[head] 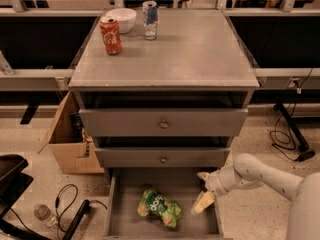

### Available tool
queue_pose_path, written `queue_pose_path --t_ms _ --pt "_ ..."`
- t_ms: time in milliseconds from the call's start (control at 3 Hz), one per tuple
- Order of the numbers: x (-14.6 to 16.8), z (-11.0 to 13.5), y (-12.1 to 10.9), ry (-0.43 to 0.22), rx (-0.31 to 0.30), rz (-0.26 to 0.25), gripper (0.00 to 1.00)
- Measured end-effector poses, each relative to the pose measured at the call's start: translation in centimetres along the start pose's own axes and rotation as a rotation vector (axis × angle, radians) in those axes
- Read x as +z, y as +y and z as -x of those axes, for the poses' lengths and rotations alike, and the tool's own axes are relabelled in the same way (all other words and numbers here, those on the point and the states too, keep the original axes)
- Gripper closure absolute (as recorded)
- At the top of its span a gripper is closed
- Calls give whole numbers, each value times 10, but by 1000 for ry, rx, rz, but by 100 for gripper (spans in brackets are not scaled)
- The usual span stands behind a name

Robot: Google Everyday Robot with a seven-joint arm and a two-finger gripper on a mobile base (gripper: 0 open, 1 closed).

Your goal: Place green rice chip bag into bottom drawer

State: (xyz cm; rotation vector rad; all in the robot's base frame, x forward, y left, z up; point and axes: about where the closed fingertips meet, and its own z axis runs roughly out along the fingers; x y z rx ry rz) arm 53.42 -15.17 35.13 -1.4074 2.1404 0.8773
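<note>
The green rice chip bag (160,207) lies flat inside the open bottom drawer (127,223), near its middle. My gripper (204,194) hangs over the drawer's right side, to the right of the bag and apart from it. One pale finger (203,202) points down-left towards the drawer floor. Nothing is held in the gripper. The white arm reaches in from the lower right.
On the cabinet top (190,49) stand a red soda can (110,35), a blue-and-white can (149,19) and a white bowl (121,19). The two upper drawers with round knobs are closed. A cardboard box (67,139) sits left of the cabinet; cables lie on the floor.
</note>
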Motion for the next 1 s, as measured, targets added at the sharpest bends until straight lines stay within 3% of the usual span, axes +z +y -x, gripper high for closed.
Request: queue_pose_path --t_ms 333,667,1000 --pt "-57 -10 26 106 -28 -94 0" --pt "-114 -18 68 197 13 -185 0" --pt "-152 -20 132 299 28 -208 0"
